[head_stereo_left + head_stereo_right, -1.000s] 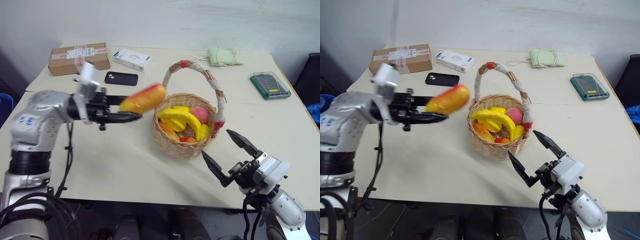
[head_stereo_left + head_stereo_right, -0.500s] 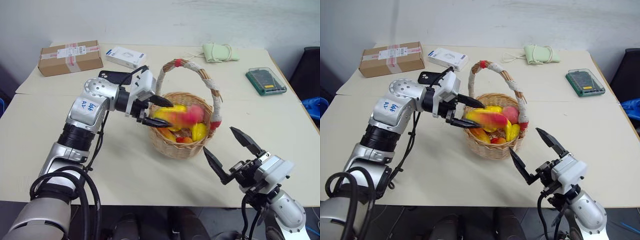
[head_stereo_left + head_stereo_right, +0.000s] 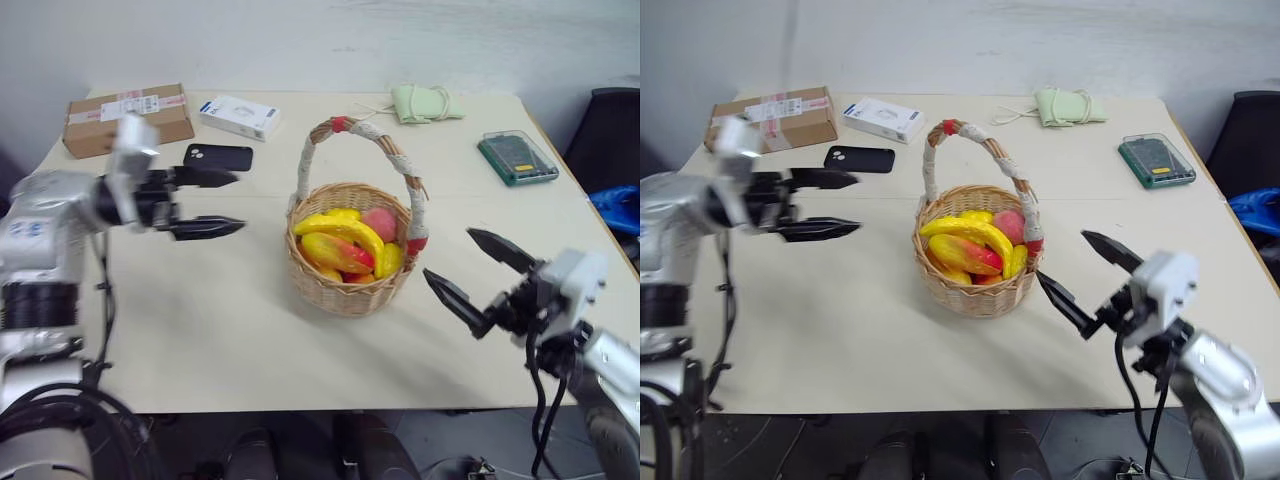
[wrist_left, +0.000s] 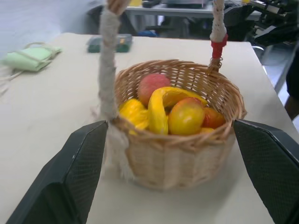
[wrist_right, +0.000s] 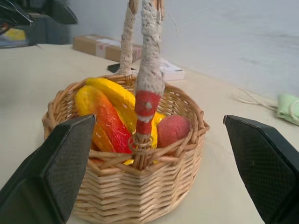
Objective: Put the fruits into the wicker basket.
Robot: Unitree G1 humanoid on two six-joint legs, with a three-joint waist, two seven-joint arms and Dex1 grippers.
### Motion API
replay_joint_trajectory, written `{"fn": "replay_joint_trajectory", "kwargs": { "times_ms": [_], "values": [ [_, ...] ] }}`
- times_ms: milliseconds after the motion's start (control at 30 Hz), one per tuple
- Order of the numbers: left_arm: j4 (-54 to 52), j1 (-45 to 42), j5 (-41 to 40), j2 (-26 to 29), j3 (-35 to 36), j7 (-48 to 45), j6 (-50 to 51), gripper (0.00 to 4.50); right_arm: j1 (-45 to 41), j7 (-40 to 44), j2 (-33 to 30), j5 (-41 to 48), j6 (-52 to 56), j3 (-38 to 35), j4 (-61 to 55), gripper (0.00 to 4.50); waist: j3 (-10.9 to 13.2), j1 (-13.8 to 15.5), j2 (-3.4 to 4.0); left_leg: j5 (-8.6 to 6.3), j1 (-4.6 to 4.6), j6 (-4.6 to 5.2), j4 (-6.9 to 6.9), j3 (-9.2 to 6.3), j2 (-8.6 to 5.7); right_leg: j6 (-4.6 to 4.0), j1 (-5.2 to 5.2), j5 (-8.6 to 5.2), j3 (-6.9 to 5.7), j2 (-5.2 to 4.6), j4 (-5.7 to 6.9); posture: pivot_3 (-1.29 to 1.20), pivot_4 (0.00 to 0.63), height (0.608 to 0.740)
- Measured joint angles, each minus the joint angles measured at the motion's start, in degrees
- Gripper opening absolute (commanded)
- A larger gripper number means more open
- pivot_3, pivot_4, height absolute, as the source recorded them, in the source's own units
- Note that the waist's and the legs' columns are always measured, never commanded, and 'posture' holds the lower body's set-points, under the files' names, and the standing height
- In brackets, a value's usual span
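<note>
Left eye view: fruits (image 3: 345,240) between claws

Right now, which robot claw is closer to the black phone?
The left. The left gripper hangs open just beside the black phone, on its near side. The right gripper is far off, past the wicker basket on the other side.

Bare table (image 3: 230,320) all around the basket (image 3: 347,285), so both sides are open lanes. The tall arched handle (image 3: 400,165) runs roughly 10 to 4 o'clock over the rim, blocking a straight drop through the middle. Phone (image 3: 217,157) sits at 10 o'clock, with two boxes (image 3: 125,115) behind it; the green case (image 3: 516,157) is at 2 o'clock, well apart.
</note>
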Motion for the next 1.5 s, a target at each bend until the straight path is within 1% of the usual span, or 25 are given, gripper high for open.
{"fn": "replay_joint_trajectory", "kwargs": {
  "times_ms": [67,133,200,300,400,500,567,600,667,800,900,967,1167,1233,1333,1433,1500],
  "values": [
    [-4.35,6.45,-4.02,0.00,3.28,-2.08,0.93,4.46,-4.78,1.92,-1.83,2.38,4.04,1.31,2.63,4.50,0.02,0.24,0.03,-0.01,0.07,0.03,-0.02,-0.02,0.01,0.00,0.07,0.00,-0.03,-0.05,-0.03,0.00,0.150,0.740],
    [-8.43,12.38,-6.11,-0.35,3.69,-3.33,1.73,4.46,-9.08,3.76,-2.21,2.70,7.03,4.65,5.68,4.50,0.05,0.90,-0.02,-0.04,0.03,0.07,0.01,-0.04,0.02,-0.01,0.08,0.00,-0.05,-0.06,-0.07,0.00,0.150,0.740],
    [-12.04,16.11,-6.95,-0.73,3.39,-3.28,1.80,4.46,-13.34,4.83,-1.67,2.68,9.08,7.41,8.72,4.50,0.08,1.30,-0.03,-0.07,-0.09,0.13,0.08,-0.04,0.00,-0.01,0.01,0.01,-0.05,-0.11,-0.08,0.00,0.150,0.740],
    [-17.08,18.24,-8.66,-1.58,4.07,-0.97,2.14,4.50,-17.01,6.97,-1.65,1.36,10.66,10.45,11.13,3.93,0.07,1.66,-0.04,-0.12,-0.34,0.21,0.12,-0.07,-0.04,0.01,-0.14,0.03,-0.07,-0.17,-0.11,0.00,0.150,0.740],
    [-20.63,20.12,-9.88,-2.31,4.87,1.87,2.35,4.50,-17.90,7.71,-0.78,-1.35,10.43,11.73,13.48,2.85,0.07,1.50,-0.04,-0.15,-0.44,0.24,0.09,0.04,-0.05,0.05,-0.27,0.05,0.02,-0.17,-0.15,0.00,0.150,0.740],
    [-22.67,22.25,-11.25,-2.52,5.35,4.25,3.91,4.50,-18.17,9.52,-0.20,-1.47,10.28,11.71,14.33,1.75,0.08,1.29,-0.02,-0.14,-0.48,0.18,0.04,0.13,-0.01,0.05,-0.39,0.05,0.06,-0.14,-0.14,0.00,0.150,0.740],
    [-23.68,23.19,-12.13,-3.05,5.34,5.57,4.60,4.50,-18.30,10.84,-0.20,-1.93,9.77,11.72,14.32,1.12,0.09,1.19,-0.01,-0.11,-0.45,0.10,0.02,0.15,0.02,0.04,-0.40,0.05,0.07,-0.10,-0.13,0.00,0.150,0.740],
    [-24.07,23.56,-12.31,-3.23,5.33,6.08,4.71,4.50,-18.25,11.46,-0.20,-2.54,9.09,11.72,14.33,0.71,0.09,1.21,-0.01,-0.11,-0.45,0.11,0.02,0.13,0.03,0.04,-0.41,0.05,0.07,-0.07,-0.12,0.00,0.150,0.740],
    [-24.99,23.72,-12.96,-3.82,5.31,7.10,5.08,4.50,-17.40,12.16,0.00,-4.42,6.83,11.64,14.31,0.16,0.09,1.30,-0.01,-0.11,-0.44,0.11,0.01,0.11,0.02,0.04,-0.41,0.05,0.06,-0.05,-0.11,0.00,0.150,0.740],
    [-25.46,21.84,-14.64,-5.53,3.56,8.70,5.96,4.50,-14.48,11.76,1.17,-6.15,3.71,10.13,13.36,0.17,0.09,1.49,-0.01,-0.09,-0.43,0.09,0.08,0.10,0.00,0.04,-0.38,0.05,0.06,-0.06,-0.06,0.00,0.150,0.740],
    [-25.28,17.86,-14.93,-9.28,0.71,10.00,5.94,4.50,-12.56,9.68,1.99,-5.47,3.78,6.29,12.15,0.17,0.11,1.70,0.02,-0.05,-0.49,0.07,0.14,0.13,-0.13,0.17,-0.38,0.13,0.09,-0.10,-0.07,0.00,0.150,0.740],
    [-25.01,16.93,-15.20,-10.37,-0.78,10.24,5.95,4.50,-11.63,8.21,2.02,-4.36,4.02,2.89,11.12,0.17,0.11,1.56,0.03,-0.03,-0.48,0.03,0.14,0.18,-0.15,0.20,-0.38,0.15,0.14,-0.12,-0.08,0.00,0.150,0.740],
    [-20.55,13.35,-15.62,-11.50,-4.62,9.45,8.83,4.50,-6.37,4.44,0.91,-4.64,2.46,-13.16,10.28,0.17,0.12,1.48,0.05,-0.01,-0.43,-0.06,0.08,0.17,-0.24,0.18,-0.39,0.14,0.15,0.05,-0.12,0.00,0.150,0.740],
    [-18.58,11.41,-15.35,-12.71,-5.51,9.06,8.19,4.50,-4.53,3.68,0.90,-5.14,1.57,-18.24,11.99,0.17,0.14,1.50,0.07,0.00,-0.42,-0.07,0.09,0.19,-0.26,0.17,-0.39,0.14,0.16,0.06,-0.10,0.00,0.150,0.740],
    [-16.22,9.67,-14.14,-14.25,-6.65,8.39,6.69,4.50,-2.86,3.89,0.64,-7.08,-0.89,-22.06,15.83,0.17,0.15,1.34,0.11,0.01,-0.39,-0.07,0.12,0.26,-0.31,0.17,-0.38,0.15,0.22,0.08,-0.07,0.00,0.150,0.740],
    [-14.31,8.34,-13.68,-15.66,-7.92,7.67,6.28,4.50,-3.23,4.99,-0.47,-10.79,-5.46,-22.70,25.10,0.17,0.16,1.05,0.11,0.05,-0.35,0.01,0.12,0.35,-0.42,0.25,-0.37,0.22,0.30,0.12,-0.06,0.00,0.150,0.740],
    [-12.83,8.29,-13.54,-15.71,-8.39,6.50,6.39,4.50,-4.31,4.83,-0.41,-11.75,-7.10,-22.70,31.05,0.17,0.22,0.87,0.22,0.08,-0.35,0.00,0.15,0.37,-0.44,0.27,-0.38,0.23,0.34,0.11,-0.02,0.00,0.150,0.740]
  ]
}}
